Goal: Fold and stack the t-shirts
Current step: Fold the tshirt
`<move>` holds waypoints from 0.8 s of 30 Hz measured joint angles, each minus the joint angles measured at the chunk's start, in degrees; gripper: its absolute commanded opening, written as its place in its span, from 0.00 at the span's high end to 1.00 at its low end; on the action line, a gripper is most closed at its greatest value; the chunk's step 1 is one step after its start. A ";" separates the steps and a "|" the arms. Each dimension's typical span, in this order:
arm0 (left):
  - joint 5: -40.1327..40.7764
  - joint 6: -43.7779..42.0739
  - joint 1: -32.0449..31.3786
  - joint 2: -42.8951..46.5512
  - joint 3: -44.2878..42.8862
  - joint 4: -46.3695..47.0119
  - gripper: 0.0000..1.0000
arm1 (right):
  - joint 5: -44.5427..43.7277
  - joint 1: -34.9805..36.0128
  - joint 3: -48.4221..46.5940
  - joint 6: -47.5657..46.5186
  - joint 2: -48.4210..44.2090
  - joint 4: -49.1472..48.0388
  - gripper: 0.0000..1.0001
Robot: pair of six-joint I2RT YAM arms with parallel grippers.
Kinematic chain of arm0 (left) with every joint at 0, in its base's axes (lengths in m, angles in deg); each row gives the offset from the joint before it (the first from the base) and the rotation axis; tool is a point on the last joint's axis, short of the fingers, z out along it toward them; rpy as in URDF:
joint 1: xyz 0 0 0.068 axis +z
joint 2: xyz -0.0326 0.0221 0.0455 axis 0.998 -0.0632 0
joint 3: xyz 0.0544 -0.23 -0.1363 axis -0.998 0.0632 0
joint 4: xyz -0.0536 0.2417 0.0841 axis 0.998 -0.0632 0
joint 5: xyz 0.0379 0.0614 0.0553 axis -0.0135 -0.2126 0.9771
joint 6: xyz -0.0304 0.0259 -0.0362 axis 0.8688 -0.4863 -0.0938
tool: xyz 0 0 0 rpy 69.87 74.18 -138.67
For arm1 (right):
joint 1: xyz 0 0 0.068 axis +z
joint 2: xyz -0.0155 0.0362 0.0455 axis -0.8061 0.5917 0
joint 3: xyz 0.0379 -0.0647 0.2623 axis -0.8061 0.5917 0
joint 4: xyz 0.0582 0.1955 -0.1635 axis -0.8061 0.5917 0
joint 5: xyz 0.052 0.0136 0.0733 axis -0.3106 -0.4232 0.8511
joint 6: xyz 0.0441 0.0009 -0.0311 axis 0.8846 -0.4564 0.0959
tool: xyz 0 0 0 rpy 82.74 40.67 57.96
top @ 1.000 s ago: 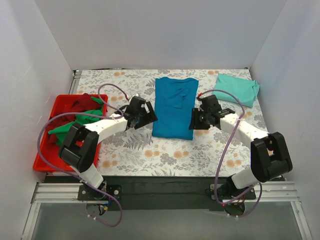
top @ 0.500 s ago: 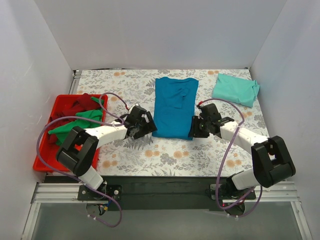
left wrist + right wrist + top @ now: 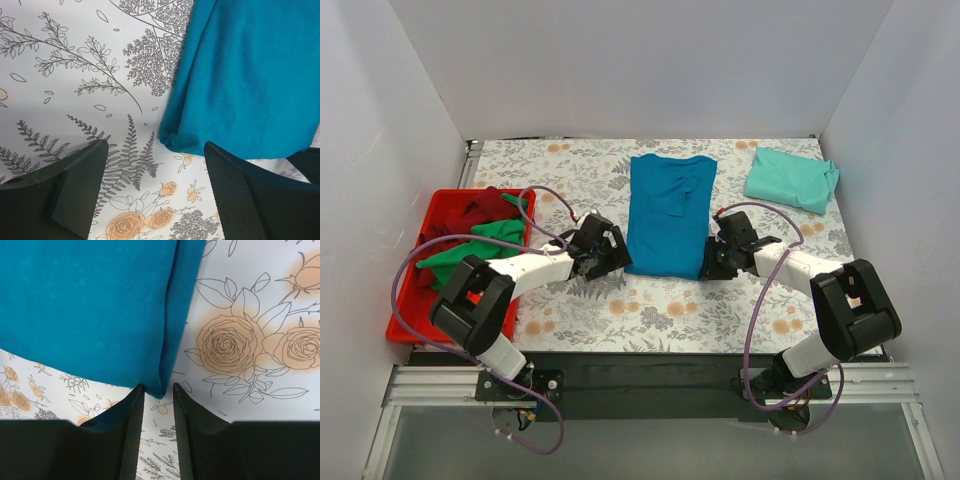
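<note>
Reaching with both arms to the near hem of the deep blue t-shirt (image 3: 665, 215), I am in the middle of its folding. It lies flat at the centre of the worktop (image 3: 570, 160), already narrowed to a long strip with the sleeves turned in. I judge that the next fold must bring the near hem toward the far edge.

My left gripper (image 3: 155, 148) has the jaws wide, one on each side of the near-left corner of the cloth, and they do not touch it. My right gripper (image 3: 157, 390) has the jaws narrow, with a small gap. The near-right corner comes just to the tips, and I see no pinch yet.

The pale mint t-shirt (image 3: 790, 180) rests folded at the far right corner, alone, so one shirt looks done. The bright green t-shirt (image 3: 470, 255) and the dark red t-shirt (image 3: 470, 212) lie crumpled in the red tray (image 3: 405, 305) at the left edge, not folded. Most of the work is to do, and no stack exists.
</note>
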 measured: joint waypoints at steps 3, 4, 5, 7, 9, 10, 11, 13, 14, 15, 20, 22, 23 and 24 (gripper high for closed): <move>0.52 -0.50 -0.68 0.02 -0.02 -0.50 0.25 | -0.04 0.00 -0.02 0.11 0.52 -0.85 0.75; 0.87 -0.72 -0.96 0.02 -0.02 -0.72 0.26 | -0.09 0.00 -0.04 0.17 0.81 -1.18 0.78; 1.16 -0.87 -1.27 0.02 -0.07 -0.92 0.26 | -0.02 0.00 -0.07 0.17 0.98 -1.53 0.83; 1.73 -1.03 -1.86 0.02 -0.17 -1.36 0.34 | 0.07 0.00 -0.07 0.20 1.33 -2.14 0.86; 2.32 -1.11 -2.38 0.02 -0.17 -1.79 0.39 | 0.15 0.00 -0.04 0.24 1.49 -2.45 0.89; 2.56 -1.22 -2.67 0.02 -0.17 -1.97 0.39 | 0.15 0.00 -0.04 0.24 1.51 -2.54 0.89; 2.69 -1.25 -2.93 0.02 -0.20 -2.08 0.39 | 0.15 0.00 -0.02 0.24 1.51 -2.56 0.89; 3.02 -1.25 -3.39 0.00 -0.39 -2.38 0.39 | 0.17 0.00 0.02 0.24 1.51 -2.64 0.89; 3.21 -1.22 -3.65 -0.04 -0.50 -2.47 0.39 | 0.20 0.00 0.02 0.24 1.51 -2.71 0.90; 3.41 -1.22 -3.93 -0.20 -0.79 -2.67 0.39 | 0.22 0.00 0.07 0.22 1.51 -2.80 0.90; 3.87 -1.14 -4.87 -1.95 -2.47 -2.82 0.39 | 0.48 0.00 0.28 0.24 1.51 -3.37 0.91; 4.09 -1.14 -5.03 -2.91 -3.21 -2.91 0.39 | 0.52 0.00 0.28 0.24 1.51 -3.41 0.91; 4.26 -1.11 -5.14 -3.34 -3.69 -3.02 0.42 | 0.55 0.00 0.28 0.22 1.51 -3.41 0.91; 4.39 -1.05 -5.22 -3.72 -4.11 -3.02 0.44 | 0.55 0.00 0.31 0.22 1.51 -3.43 0.91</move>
